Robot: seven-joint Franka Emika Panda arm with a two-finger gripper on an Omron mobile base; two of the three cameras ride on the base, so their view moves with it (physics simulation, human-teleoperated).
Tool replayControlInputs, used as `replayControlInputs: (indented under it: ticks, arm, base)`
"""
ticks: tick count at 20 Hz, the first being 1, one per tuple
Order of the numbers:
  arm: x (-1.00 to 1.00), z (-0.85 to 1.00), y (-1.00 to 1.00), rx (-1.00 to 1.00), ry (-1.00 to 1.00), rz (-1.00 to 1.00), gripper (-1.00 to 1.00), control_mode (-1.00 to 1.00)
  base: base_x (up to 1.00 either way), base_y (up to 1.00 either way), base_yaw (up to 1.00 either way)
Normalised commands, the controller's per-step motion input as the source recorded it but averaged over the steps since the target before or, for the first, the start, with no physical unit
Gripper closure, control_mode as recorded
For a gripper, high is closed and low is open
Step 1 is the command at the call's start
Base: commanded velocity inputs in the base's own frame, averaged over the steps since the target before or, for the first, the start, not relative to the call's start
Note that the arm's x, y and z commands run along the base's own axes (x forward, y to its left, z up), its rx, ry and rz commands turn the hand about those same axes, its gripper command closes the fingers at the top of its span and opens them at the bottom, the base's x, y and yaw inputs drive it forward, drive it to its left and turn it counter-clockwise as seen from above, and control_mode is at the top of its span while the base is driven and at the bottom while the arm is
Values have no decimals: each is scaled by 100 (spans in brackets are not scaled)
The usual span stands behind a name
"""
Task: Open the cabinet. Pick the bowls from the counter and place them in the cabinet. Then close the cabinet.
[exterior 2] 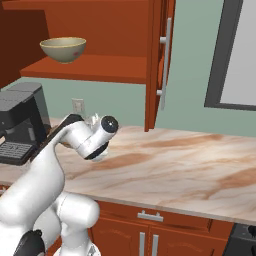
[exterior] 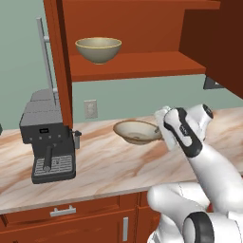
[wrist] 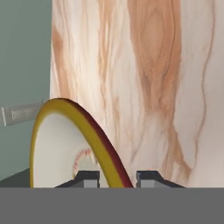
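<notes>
hand view: gripper (wrist: 117, 177) pinches the rim of the shallow bowl (wrist: 65, 146) between its fingertips; in the left base view the bowl lies tilted near the counter's (exterior: 109, 166) back edge.

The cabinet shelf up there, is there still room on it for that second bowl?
Yes. The shelf of the cabinet is bare to the right of the deep bowl. On the counter, the crowded stretch runs from the coffee machine to the shallow bowl the gripper straddles.

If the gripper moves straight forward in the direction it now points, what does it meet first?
The gripper already straddles the shallow bowl's rim, so the bowl comes first; beyond it probably the counter, though depth is unclear.
</notes>
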Motion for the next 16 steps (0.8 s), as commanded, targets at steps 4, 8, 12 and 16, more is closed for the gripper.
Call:
replayControlInputs:
  ticks: [4,8,12,16]
  arm:
    - [-52,50,-6,-15,12,-24,100,-100]
    - [-41,48,-3,-29,14,-26,100,-100]
    - [-35,45,-18,-24,10,-24,100,-100]
    - [-36,45,-29,-20,1,-21,100,-100]
  base:
    - [0,0,0]
    - [0,0,0]
    - [0,0,0]
    - [0,0,0]
